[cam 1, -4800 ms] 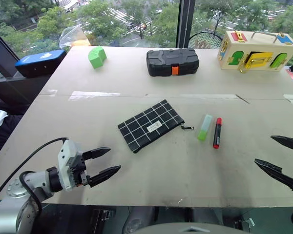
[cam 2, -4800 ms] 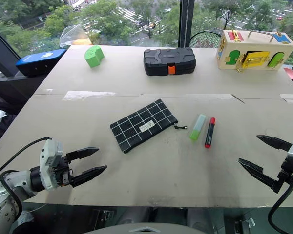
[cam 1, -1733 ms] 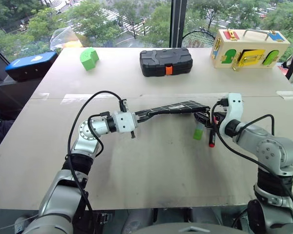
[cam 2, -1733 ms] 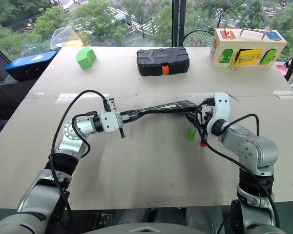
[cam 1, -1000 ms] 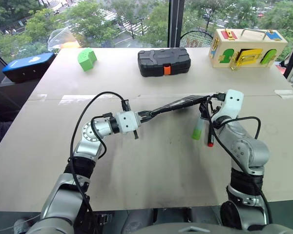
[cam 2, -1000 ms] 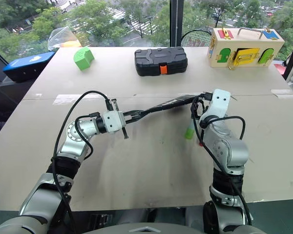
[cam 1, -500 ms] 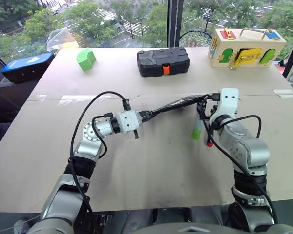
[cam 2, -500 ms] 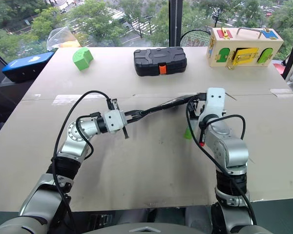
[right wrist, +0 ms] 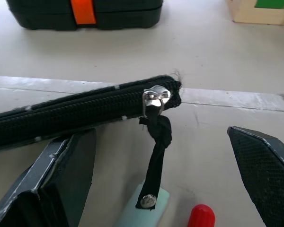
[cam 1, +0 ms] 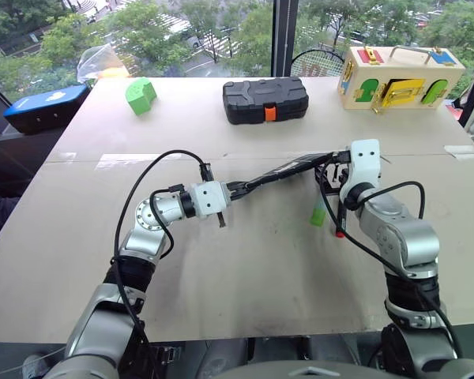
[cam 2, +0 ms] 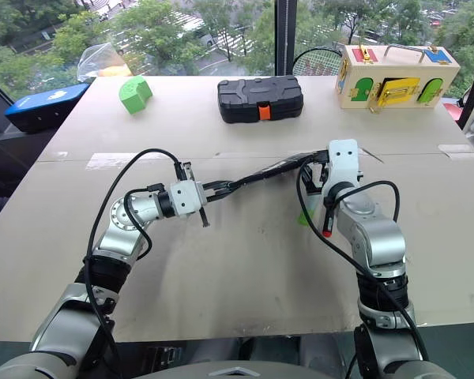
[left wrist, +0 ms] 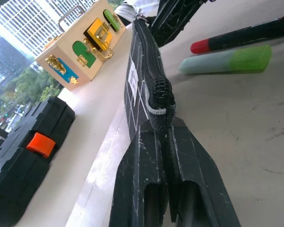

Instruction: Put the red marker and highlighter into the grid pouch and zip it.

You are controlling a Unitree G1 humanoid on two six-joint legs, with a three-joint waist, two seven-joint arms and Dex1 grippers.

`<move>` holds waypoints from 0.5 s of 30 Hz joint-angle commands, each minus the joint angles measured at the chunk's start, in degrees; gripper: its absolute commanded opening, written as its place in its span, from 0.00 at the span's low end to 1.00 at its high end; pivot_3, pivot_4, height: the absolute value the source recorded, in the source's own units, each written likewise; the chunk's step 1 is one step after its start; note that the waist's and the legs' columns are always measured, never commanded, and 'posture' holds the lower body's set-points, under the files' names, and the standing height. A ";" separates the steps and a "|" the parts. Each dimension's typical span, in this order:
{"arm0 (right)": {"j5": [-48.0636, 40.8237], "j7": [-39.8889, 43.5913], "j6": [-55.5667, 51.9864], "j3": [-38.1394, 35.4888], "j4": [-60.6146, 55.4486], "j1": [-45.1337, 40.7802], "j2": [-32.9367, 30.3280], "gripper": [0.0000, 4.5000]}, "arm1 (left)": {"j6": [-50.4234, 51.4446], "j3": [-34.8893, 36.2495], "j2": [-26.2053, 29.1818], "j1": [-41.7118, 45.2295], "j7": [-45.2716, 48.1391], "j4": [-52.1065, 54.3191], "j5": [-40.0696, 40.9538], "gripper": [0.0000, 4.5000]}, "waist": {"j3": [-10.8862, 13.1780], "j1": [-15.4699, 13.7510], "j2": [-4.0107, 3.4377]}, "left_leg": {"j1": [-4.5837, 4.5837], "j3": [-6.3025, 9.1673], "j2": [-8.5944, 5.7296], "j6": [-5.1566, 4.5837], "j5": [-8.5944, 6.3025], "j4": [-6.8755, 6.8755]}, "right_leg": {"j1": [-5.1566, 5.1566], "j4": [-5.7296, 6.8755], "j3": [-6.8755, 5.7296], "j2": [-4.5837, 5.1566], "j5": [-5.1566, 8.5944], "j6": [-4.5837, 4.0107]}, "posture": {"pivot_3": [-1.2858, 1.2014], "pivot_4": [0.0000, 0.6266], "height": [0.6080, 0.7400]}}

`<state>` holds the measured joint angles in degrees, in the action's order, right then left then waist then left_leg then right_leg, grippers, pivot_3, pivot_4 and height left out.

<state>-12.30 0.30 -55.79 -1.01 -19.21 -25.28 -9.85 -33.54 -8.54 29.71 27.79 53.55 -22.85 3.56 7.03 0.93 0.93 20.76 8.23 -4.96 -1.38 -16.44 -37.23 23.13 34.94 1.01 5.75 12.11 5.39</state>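
Though tiny from above, zipper pull (right wrist: 155, 142) between spread right gripper (right wrist: 165, 175), left gripper (left wrist: 166, 142) pinching grid pouch (left wrist: 142, 80).

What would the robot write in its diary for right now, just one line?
left gripper: shut on grid pouch, held above table | right gripper: open at zipper pull | red marker, highlighter: on table | zipper closed

head cameras look down over the table (cam 1: 245, 268); wrist cameras sit close, sharing the grid pouch (left wrist: 141, 75).
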 commanded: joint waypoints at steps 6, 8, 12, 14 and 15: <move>-0.81 3.54 -1.58 -0.72 -4.24 -0.61 -2.41 0.61 | -0.06 0.35 0.40 -0.06 -0.43 3.40 0.29 0.00 | 0.00 0.00 0.00 | 0.00 0.00 0.00 0.00 0.00 0.00 | 0.00 0.00 0.00 0.00 0.00 0.00 | 0.52 0.24 1.00; -0.77 3.94 -1.85 -0.74 -4.44 -0.60 -2.67 0.61 | 0.02 0.30 0.39 -0.18 -0.41 3.67 0.29 0.00 | 0.00 0.00 0.00 | 0.00 0.00 0.00 0.00 0.00 0.00 | 0.00 0.00 0.00 0.00 0.00 0.00 | 0.52 0.24 1.00; -0.69 4.45 -2.25 -0.91 -4.71 -0.60 -2.95 0.61 | 0.11 0.28 0.38 -0.43 -0.43 4.14 0.26 0.00 | 0.00 0.02 0.00 | 0.00 0.00 0.01 0.00 0.00 0.01 | 0.00 0.00 0.00 0.00 0.00 0.00 | 0.52 0.24 1.00; -0.67 4.74 -2.57 -0.93 -4.99 -0.59 -3.17 0.61 | 0.21 0.29 0.39 -0.54 -0.53 4.32 0.17 0.00 | 0.00 -0.04 0.00 | 0.00 0.00 0.00 0.00 0.00 0.01 | 0.00 0.00 0.00 0.00 0.00 0.00 | 0.52 0.24 1.00; -0.67 4.91 -2.77 -0.88 -5.19 -0.59 -3.33 0.61 | 0.25 0.29 0.40 -0.58 -0.59 4.38 0.12 0.00 | 0.00 -0.06 0.00 | 0.00 0.00 0.01 0.00 0.00 0.00 | 0.00 0.00 0.00 0.00 0.00 0.00 | 0.52 0.24 1.00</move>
<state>-12.73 4.73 -58.60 -1.06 -21.49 -25.27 -12.66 -33.15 -8.70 29.72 26.82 53.53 -20.89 3.50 7.03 0.87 0.93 20.76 8.24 -4.96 -1.38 -16.44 -37.23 23.13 34.94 1.01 5.76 12.11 5.39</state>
